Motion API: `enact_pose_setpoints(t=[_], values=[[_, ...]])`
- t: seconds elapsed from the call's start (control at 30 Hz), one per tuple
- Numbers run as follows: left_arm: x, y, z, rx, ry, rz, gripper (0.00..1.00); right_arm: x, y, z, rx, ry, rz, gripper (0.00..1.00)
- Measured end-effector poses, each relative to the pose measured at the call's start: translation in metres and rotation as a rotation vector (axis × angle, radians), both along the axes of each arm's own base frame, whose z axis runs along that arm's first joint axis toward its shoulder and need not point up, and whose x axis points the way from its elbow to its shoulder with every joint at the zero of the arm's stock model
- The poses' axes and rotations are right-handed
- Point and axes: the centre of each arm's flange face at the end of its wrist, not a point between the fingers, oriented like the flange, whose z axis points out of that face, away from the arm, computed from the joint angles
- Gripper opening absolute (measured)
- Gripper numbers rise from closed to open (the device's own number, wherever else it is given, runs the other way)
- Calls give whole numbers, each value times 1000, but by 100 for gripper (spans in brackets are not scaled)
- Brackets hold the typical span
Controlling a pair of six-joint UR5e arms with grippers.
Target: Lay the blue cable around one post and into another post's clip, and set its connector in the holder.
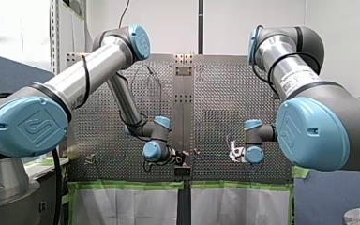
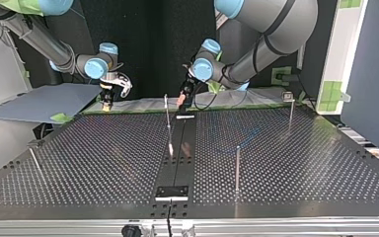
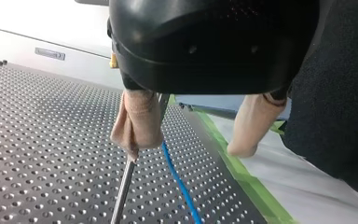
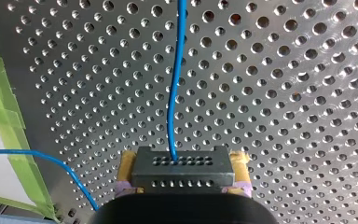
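The perforated table [image 2: 103,163] carries several thin posts, and both arms work at its green-taped edge on their own side. My right tool [image 4: 183,164] is closed on the connector [image 4: 182,176], with yellow pads [image 4: 127,163] pressed to the block's two ends, low over the table. The blue cable [image 4: 174,93] leaves the block's face and runs ahead across the holes, and a second length curves off past the tape [image 4: 4,107] beside the tool. My left tool [image 3: 186,150] stands open with nothing gripped and its beige pads [image 3: 137,123] well apart. One pad sits at the top of a post [image 3: 122,191] near the middle of that edge, touching it or nearly so, and the cable drops just beside the post on the pad's inner side. The step in hand looks like routing the cable around this post. To do it well, I judge, the right tool should hold the connector level and feed slack slowly, so the cable does not pull taut and bend the post. The left tool should close on the cable alone, then carry it low round the shaft so the loop cannot slip off over the top. Which post bears the clip I cannot tell.
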Motion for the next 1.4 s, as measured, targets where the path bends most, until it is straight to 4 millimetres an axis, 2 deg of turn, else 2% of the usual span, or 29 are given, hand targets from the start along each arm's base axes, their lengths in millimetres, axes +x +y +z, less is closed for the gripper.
enact_pose_setpoints(t=[0.33, 0.57, 0.67, 1.4], values=[[0, -1, 4, -3, -9, -1, 100, -1, -1, 0, 1, 0, -1, 0], [-3, -2, 27, -49, -32, -5, 100, -2, -1, -1, 1, 0, -3, 0], [-5, -4, 32, -73, -26, -13, 100, -2, -1, -1, 2, 0, -2, 0], [-16, -17, 34, -88, -24, -60, 100, -3, -1, -2, 6, 1, 0, 0]])
